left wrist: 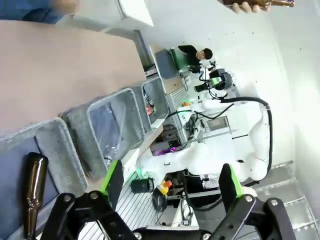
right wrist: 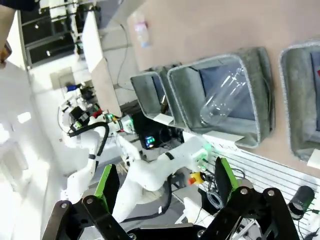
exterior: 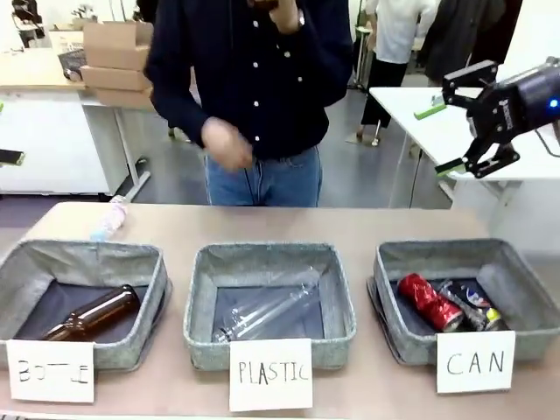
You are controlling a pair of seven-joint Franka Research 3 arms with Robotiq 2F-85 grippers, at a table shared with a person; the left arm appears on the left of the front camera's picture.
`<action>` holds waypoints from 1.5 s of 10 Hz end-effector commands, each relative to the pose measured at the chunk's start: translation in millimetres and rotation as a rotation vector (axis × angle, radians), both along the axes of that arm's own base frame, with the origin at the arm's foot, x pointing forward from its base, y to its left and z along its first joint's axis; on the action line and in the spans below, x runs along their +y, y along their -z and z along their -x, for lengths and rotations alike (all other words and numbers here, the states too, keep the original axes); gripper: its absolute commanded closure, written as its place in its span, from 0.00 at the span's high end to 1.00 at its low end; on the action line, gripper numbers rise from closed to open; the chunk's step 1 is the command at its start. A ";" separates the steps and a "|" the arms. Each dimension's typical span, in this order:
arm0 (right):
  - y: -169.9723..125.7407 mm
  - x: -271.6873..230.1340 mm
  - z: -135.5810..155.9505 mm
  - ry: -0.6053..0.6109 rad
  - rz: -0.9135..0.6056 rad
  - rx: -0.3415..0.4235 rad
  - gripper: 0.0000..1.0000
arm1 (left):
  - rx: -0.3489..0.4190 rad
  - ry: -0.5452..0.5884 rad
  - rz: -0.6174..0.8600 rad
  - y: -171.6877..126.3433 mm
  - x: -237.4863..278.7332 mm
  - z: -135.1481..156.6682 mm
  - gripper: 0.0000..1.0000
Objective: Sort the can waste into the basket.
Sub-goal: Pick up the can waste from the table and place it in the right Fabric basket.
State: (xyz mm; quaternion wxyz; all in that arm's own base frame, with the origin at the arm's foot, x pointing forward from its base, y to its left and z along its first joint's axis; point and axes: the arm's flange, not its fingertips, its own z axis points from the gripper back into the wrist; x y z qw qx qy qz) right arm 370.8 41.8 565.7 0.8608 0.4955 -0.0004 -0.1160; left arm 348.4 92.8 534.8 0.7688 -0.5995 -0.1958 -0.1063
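While both small metal drink cans lie inside the grey woven-fabric rectangular basket (exterior: 525,289) with the white paper "CAN" sign (exterior: 475,361), at four o'clock on the tan table (exterior: 350,223), neither arm grips anything. The shiny red can (exterior: 429,302) lies tilted on the dark lining. The dark blue-black and yellow can (exterior: 472,306) touches it at its three o'clock. The right gripper (exterior: 442,136) hangs in the air at one o'clock, its green-padded jaws spread and empty. The left gripper (left wrist: 171,182) is likewise spread and empty. At six o'clock a like basket (exterior: 199,297) holds a clear plastic bottle (exterior: 267,311). At eight o'clock another (exterior: 17,271) holds a smooth brown glass bottle (exterior: 92,315).
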 end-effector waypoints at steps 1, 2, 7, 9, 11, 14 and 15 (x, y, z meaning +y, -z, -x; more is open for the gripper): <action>-0.1 -2.6 11.3 -0.061 0.069 -0.082 1.00 | 0.025 0.019 -0.090 -4.1 -40.4 -16.2 1.00; -0.1 -2.6 11.3 -0.061 0.069 -0.082 1.00 | 0.025 0.019 -0.090 -4.1 -40.4 -16.2 1.00; -0.1 -2.6 11.3 -0.061 0.069 -0.082 1.00 | 0.025 0.019 -0.090 -4.1 -40.4 -16.2 1.00; -0.1 -2.6 11.3 -0.061 0.069 -0.082 1.00 | 0.025 0.019 -0.090 -4.1 -40.4 -16.2 1.00; -0.1 -2.6 11.3 -0.061 0.069 -0.082 1.00 | 0.025 0.019 -0.090 -4.1 -40.4 -16.2 1.00; -0.1 -2.6 11.3 -0.061 0.069 -0.082 1.00 | 0.025 0.019 -0.090 -4.1 -40.4 -16.2 1.00; -0.1 -2.6 11.3 -0.061 0.069 -0.082 1.00 | 0.025 0.019 -0.090 -4.1 -40.4 -16.2 1.00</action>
